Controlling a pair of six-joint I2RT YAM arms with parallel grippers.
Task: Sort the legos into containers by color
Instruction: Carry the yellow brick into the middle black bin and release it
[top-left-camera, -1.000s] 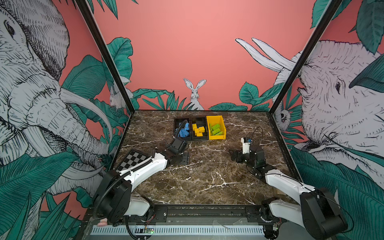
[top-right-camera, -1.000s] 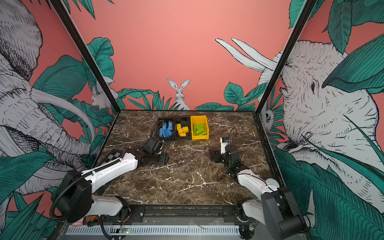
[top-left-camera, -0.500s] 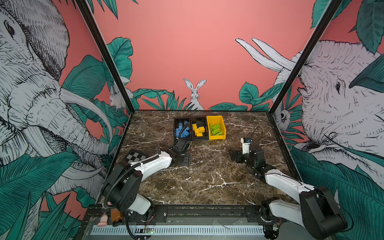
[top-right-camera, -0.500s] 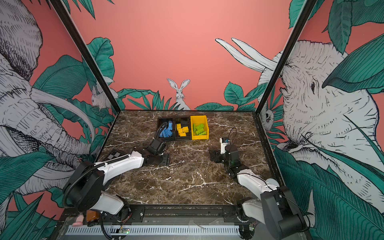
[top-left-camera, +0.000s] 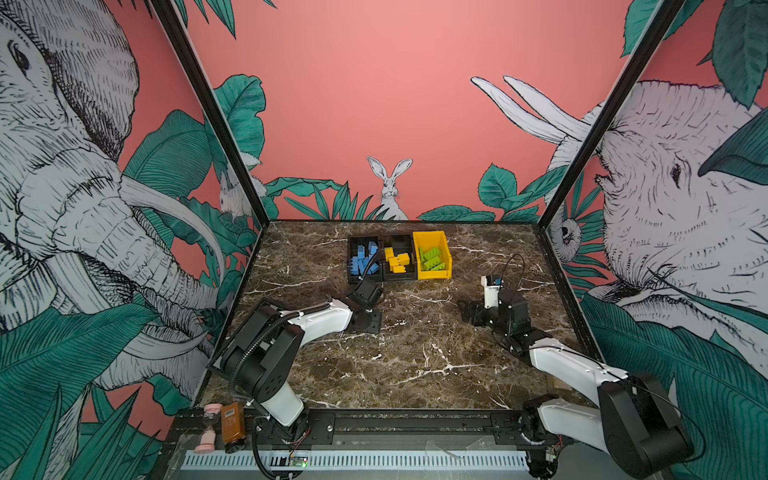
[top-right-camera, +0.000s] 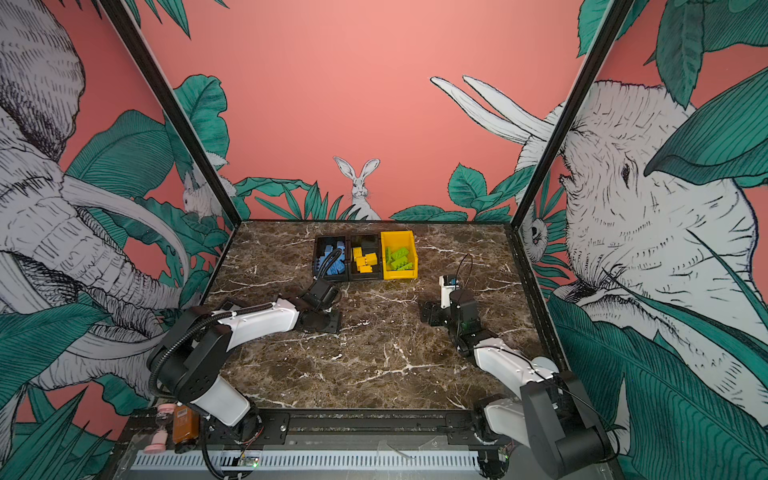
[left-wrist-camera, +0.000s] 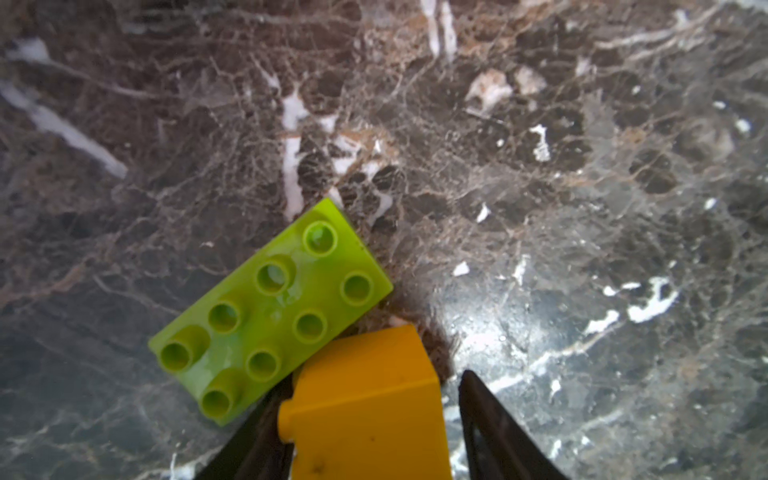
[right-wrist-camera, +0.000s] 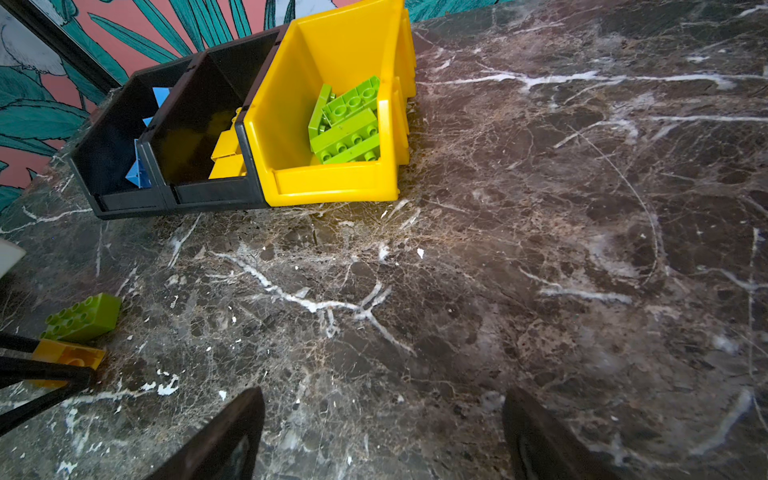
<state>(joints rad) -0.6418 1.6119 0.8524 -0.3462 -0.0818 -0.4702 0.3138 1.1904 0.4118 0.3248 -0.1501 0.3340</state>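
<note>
A yellow lego (left-wrist-camera: 365, 407) lies on the marble table between the fingers of my left gripper (left-wrist-camera: 376, 378). One finger touches it and a gap shows at the other, so the gripper is open. A green lego (left-wrist-camera: 270, 307) lies studs up against the yellow one. Both show in the right wrist view too: green lego (right-wrist-camera: 83, 318), yellow lego (right-wrist-camera: 68, 357). In both top views my left gripper (top-left-camera: 365, 322) hides them. At the back stand three containers: a black one (top-left-camera: 351, 262) with blue legos, a black one (top-left-camera: 397, 240) with yellow legos, a yellow one (top-left-camera: 430, 239) with green legos. My right gripper (right-wrist-camera: 382, 395) is open and holds nothing.
My left arm's cable (top-left-camera: 370, 266) arcs over the front of the blue legos' container. My right gripper (top-left-camera: 469, 311) is held above the right of the table. A pink hourglass (top-left-camera: 210, 428) and an orange box (top-left-camera: 232, 424) stand on the front rail.
My left arm has swung its elbow in over the table and its gripper has dropped a little toward the front, down to the table. Its jaws have narrowed. My right arm has not moved.
</note>
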